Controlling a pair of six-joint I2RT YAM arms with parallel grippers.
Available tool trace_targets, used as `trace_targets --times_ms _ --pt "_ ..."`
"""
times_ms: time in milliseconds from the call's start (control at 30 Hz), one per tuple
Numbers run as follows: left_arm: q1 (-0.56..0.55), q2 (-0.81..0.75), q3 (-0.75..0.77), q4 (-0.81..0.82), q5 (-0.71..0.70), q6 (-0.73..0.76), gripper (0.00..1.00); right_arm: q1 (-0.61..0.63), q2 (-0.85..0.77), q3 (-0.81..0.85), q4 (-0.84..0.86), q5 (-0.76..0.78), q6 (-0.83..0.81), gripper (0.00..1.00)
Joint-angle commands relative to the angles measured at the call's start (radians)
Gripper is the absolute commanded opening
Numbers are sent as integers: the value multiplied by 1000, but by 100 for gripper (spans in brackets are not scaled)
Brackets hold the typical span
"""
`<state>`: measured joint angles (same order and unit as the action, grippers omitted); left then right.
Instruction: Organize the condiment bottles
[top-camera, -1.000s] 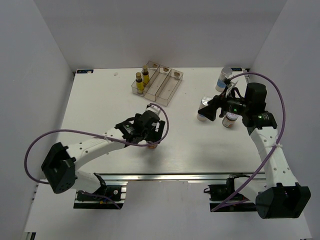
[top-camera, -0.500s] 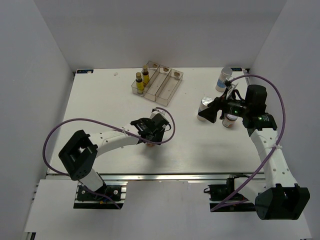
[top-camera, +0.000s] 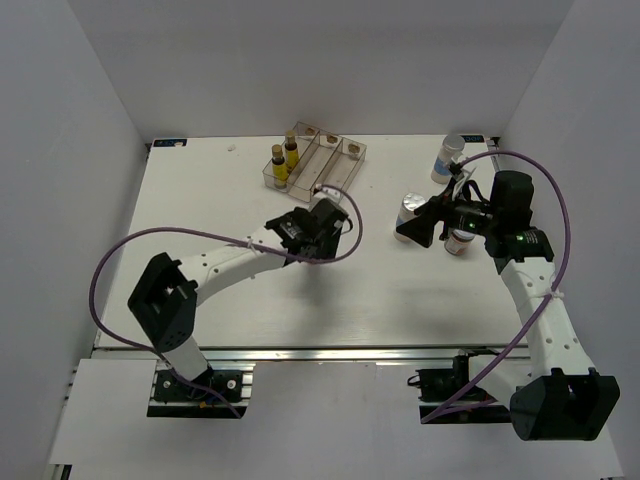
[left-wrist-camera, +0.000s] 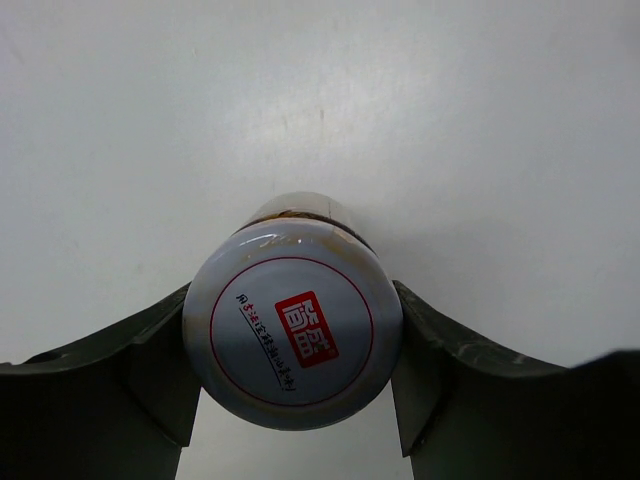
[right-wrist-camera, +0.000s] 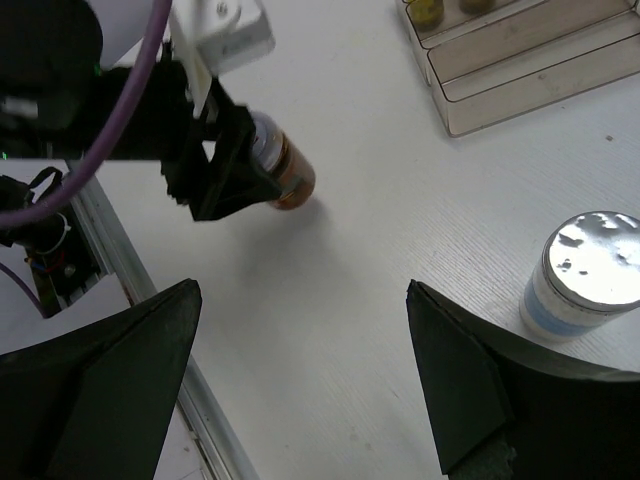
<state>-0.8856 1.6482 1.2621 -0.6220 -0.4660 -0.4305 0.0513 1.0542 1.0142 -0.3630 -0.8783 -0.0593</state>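
My left gripper (left-wrist-camera: 294, 372) is shut on a squat brown jar (left-wrist-camera: 293, 325), its fingers pressed against both sides of the pale lid. In the right wrist view the jar (right-wrist-camera: 288, 172) leans in the left gripper (right-wrist-camera: 222, 168) over the table. From above, the left gripper (top-camera: 322, 222) sits just in front of the clear tray (top-camera: 335, 178), which holds two slim yellow bottles (top-camera: 284, 157). My right gripper (top-camera: 408, 230) stands open and empty beside a white cylinder with a blue band (top-camera: 412, 207); in its own view this gripper (right-wrist-camera: 303, 290) has the cylinder (right-wrist-camera: 588, 274) to its right.
Another white cylinder (top-camera: 449, 157) stands at the far right edge, and a further bottle (top-camera: 459, 244) is partly hidden under the right arm. The tray's two right compartments (right-wrist-camera: 520, 60) hold nothing. The left arm's purple cable (top-camera: 120, 262) loops over the table's left side.
The left gripper closed on the brown jar and carried it from the front of the table back towards the tray. The right arm has hardly moved.
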Motion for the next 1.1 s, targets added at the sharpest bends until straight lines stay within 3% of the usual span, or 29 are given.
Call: trace_targets --times_ms 0,267,567,800,1067 --pt "79 7 170 97 -74 42 0 -7 -29 -19 38 -22 -7 88" --pt "223 238 472 157 -71 75 0 -8 -42 -28 47 -39 -2 88" --pt "244 547 923 169 -95 151 0 -8 -43 -34 47 -53 -5 88" --pt "278 625 953 307 -175 157 0 -8 -46 -42 44 -67 -8 88" --pt "310 680 1003 395 -171 180 0 -8 -43 -43 44 -77 -16 88"
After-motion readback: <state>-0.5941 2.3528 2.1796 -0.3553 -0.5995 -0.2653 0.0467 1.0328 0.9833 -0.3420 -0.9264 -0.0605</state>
